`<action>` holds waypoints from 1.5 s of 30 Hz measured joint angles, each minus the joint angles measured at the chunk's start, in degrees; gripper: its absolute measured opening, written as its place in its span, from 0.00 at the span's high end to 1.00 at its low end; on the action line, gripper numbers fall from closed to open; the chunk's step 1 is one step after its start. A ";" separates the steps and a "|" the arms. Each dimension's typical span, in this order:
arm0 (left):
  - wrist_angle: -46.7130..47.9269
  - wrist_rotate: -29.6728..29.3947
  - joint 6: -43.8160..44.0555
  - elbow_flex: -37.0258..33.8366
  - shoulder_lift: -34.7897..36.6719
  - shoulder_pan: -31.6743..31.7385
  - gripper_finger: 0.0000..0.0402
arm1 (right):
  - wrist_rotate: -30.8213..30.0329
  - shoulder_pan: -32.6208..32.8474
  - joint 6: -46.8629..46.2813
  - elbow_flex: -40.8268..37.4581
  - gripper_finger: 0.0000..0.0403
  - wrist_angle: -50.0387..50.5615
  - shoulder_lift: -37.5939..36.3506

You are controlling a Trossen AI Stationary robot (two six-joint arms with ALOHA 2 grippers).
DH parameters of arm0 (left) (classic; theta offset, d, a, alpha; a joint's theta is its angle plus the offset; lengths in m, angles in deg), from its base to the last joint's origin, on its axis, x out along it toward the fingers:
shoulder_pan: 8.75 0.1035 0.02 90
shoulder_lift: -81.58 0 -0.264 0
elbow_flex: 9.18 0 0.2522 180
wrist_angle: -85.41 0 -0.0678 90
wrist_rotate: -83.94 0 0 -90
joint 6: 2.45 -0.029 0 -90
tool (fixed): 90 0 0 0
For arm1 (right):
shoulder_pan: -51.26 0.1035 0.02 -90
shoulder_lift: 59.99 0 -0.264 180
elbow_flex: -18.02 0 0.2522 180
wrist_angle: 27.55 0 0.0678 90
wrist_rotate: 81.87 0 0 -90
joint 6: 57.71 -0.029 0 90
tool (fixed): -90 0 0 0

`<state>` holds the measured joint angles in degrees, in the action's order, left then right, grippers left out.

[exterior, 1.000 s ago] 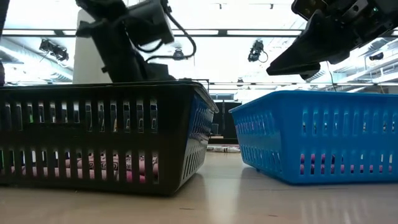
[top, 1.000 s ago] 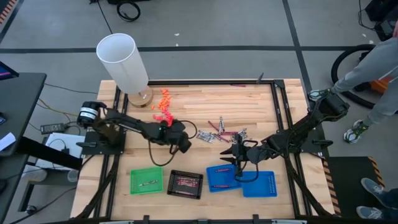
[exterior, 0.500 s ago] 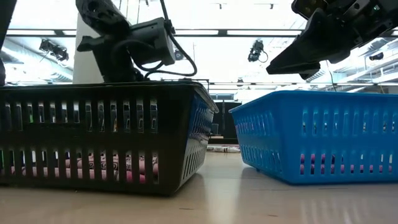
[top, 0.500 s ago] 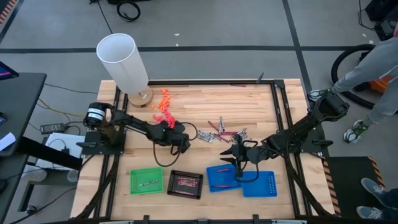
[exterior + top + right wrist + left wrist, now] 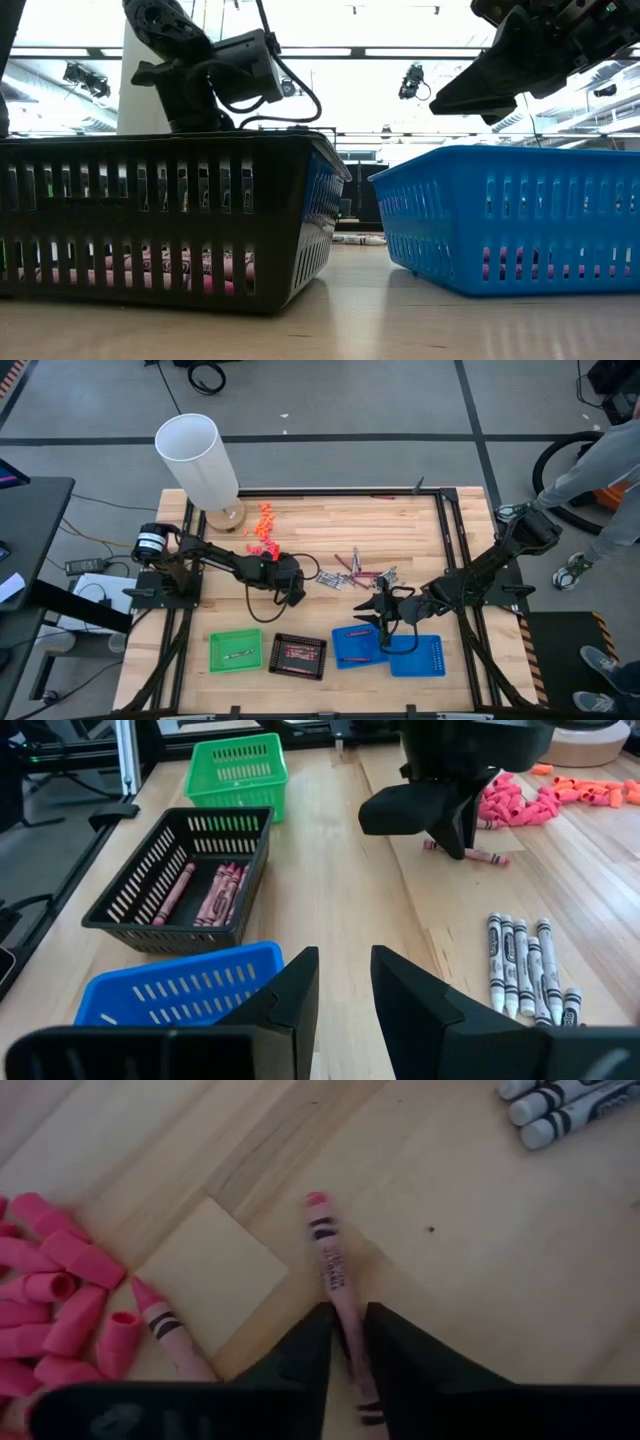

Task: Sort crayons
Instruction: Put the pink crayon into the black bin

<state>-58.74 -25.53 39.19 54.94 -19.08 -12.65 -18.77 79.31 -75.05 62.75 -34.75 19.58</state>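
1 hand busy: left hand (image 5: 343, 1342) pinching pink crayon (image 5: 334, 1275) flat on counter (image 5: 480, 1280), likely for black tray (image 5: 150, 890); right hand (image 5: 344, 982) parted, empty, above blue tray (image 5: 180, 990).

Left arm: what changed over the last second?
The left end effector lowered, closing around a pink crayon on the table beside the pink eraser pieces. The right end effector stayed above the blue basket; baskets unmoved.
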 joint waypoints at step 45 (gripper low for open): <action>-20.19 31.32 -9.32 0.41 5.58 -18.90 0.95 | -0.07 0.00 0.62 0.00 0.74 -0.14 0.00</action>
<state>-78.93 5.79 29.87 55.35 -13.50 -31.55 -18.83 79.31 -74.44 62.75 -34.88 19.58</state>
